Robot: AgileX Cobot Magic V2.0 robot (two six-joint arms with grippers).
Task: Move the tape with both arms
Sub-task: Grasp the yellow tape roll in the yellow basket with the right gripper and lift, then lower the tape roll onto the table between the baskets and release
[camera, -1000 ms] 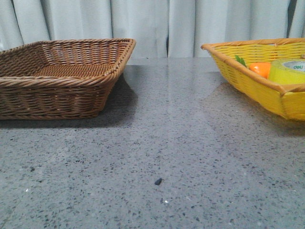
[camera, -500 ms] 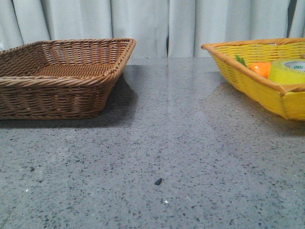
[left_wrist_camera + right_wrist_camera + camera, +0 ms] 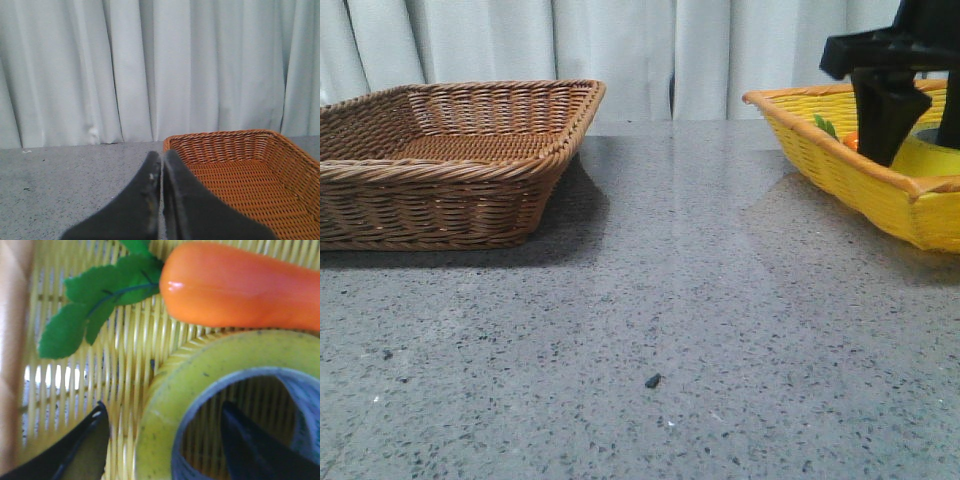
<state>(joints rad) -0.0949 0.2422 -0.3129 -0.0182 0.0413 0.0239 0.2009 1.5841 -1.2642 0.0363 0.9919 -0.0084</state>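
The yellow tape roll (image 3: pixel 165 410) lies flat in the yellow basket (image 3: pixel 860 175), partly hidden behind the right arm in the front view (image 3: pixel 930 157). My right gripper (image 3: pixel 162 420) is open and down in the basket, astride the roll's wall: one finger (image 3: pixel 85 445) outside it, the other (image 3: pixel 250 445) inside the core. It shows in the front view (image 3: pixel 910 120) as a black shape over the basket. My left gripper (image 3: pixel 161 160) is shut and empty, beside the near corner of the brown basket (image 3: pixel 235 165); it is out of the front view.
An orange toy carrot (image 3: pixel 240 285) with green leaves (image 3: pixel 95 300) lies in the yellow basket just beyond the tape. The brown wicker basket (image 3: pixel 450 160) stands at the table's left. A small dark speck (image 3: pixel 652 380) lies on the grey table. White curtains hang behind.
My right arm has come into the front view and dropped into the yellow basket over the tape, hiding most of it and the carrot. The baskets have not moved.
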